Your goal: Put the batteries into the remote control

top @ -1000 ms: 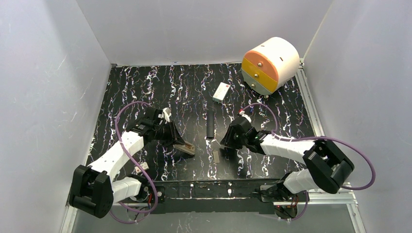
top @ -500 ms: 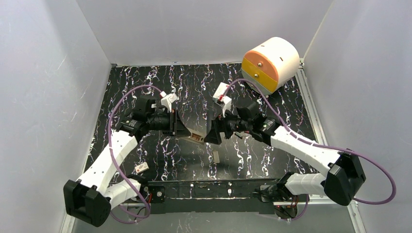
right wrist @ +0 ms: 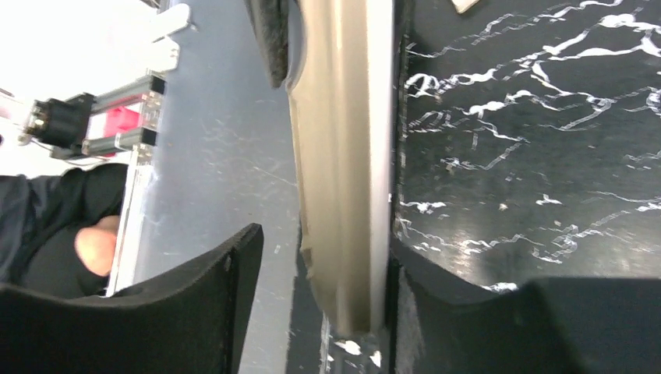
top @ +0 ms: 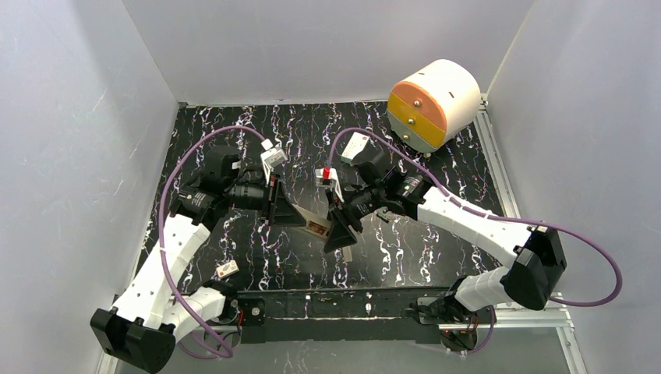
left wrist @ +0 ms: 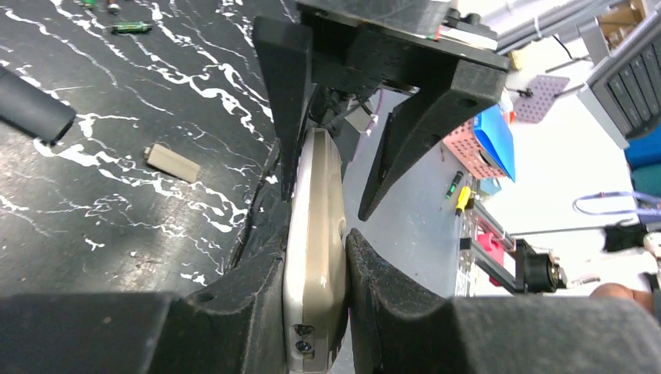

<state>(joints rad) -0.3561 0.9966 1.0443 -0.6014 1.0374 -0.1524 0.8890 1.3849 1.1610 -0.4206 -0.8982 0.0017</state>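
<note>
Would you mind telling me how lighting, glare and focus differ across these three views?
Top external view: even, diffuse light, sharp throughout, only soft shadows on the table. Left wrist view: the room beyond the table edge is blown out white, yet the remote control stays readable. Right wrist view: the upper left corner is overexposed, and the remote control, very close, looks soft.

Lab: white-walled booth (top: 78, 117), aluminium rails (top: 501, 175)
</note>
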